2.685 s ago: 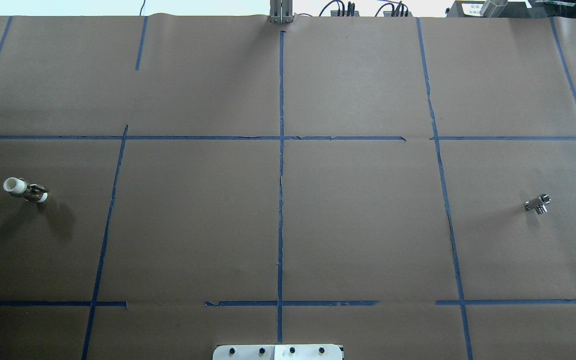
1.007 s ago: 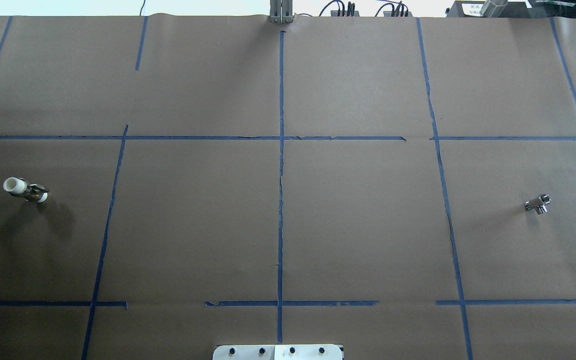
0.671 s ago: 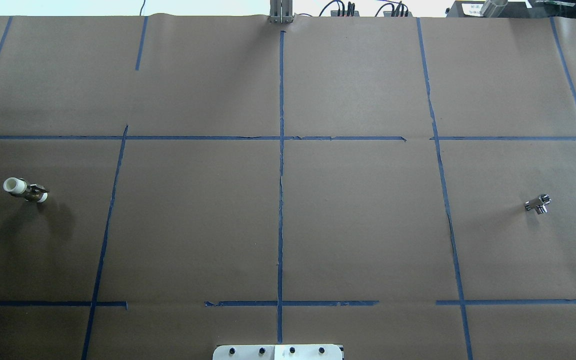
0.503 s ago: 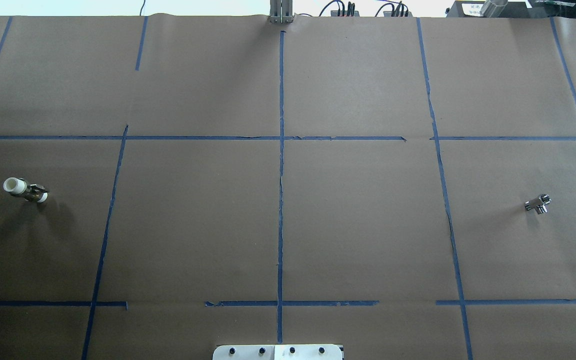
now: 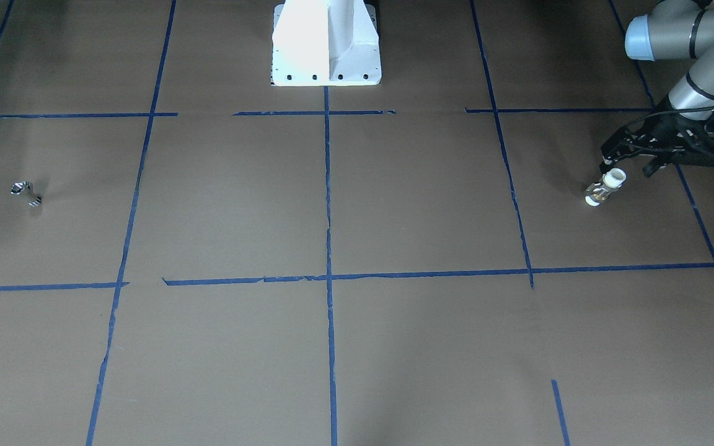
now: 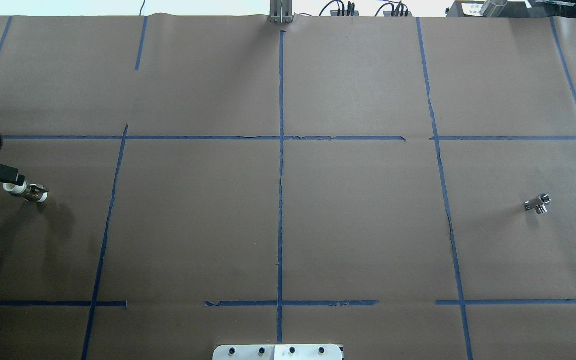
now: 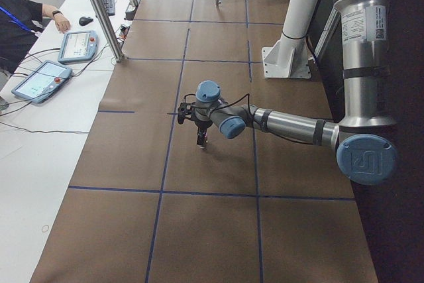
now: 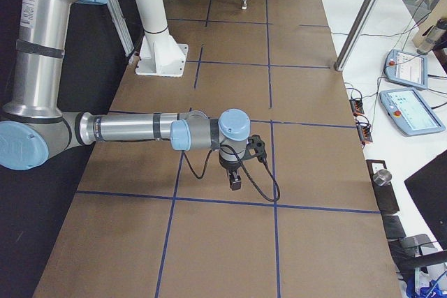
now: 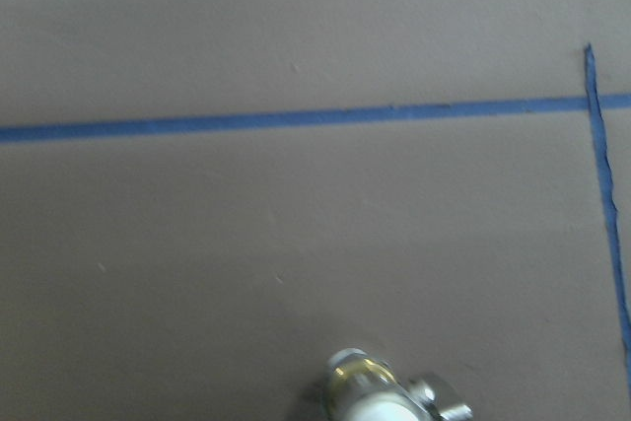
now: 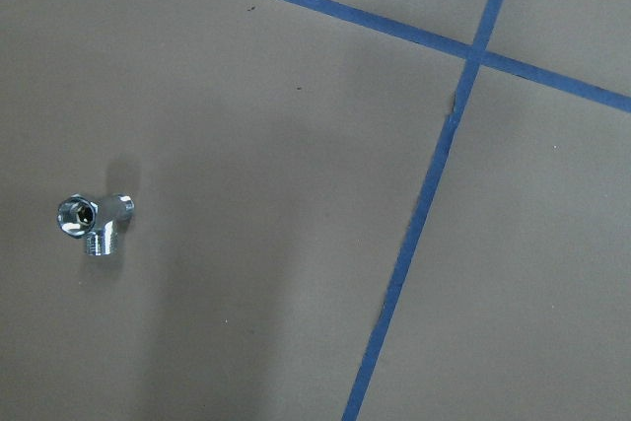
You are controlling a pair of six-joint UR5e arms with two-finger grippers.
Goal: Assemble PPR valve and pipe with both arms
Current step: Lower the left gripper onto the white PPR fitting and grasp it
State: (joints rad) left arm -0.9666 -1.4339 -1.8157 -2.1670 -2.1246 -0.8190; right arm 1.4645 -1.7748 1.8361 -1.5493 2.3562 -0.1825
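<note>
The PPR valve (image 5: 605,188), with white ends and a brass middle, lies at the table's left (image 6: 32,193). It shows at the bottom edge of the left wrist view (image 9: 380,393). My left gripper (image 5: 628,166) hangs open just above and behind the valve, holding nothing. From overhead it (image 6: 3,174) covers part of the valve's far white end. The silver pipe (image 6: 538,204) lies alone at the right (image 5: 26,192) and shows in the right wrist view (image 10: 94,224). My right gripper (image 8: 235,183) shows only from the right side; it holds nothing, but I cannot tell whether it is open.
The white pedestal base (image 5: 326,43) stands at the robot's edge of the table. Blue tape lines (image 6: 281,200) cross the brown paper. A metal post (image 7: 99,11) and operators' tablets (image 8: 405,109) are at the far side.
My left gripper has come in from the left edge and now hangs over the valve's far end. The valve and the pipe have not moved.
</note>
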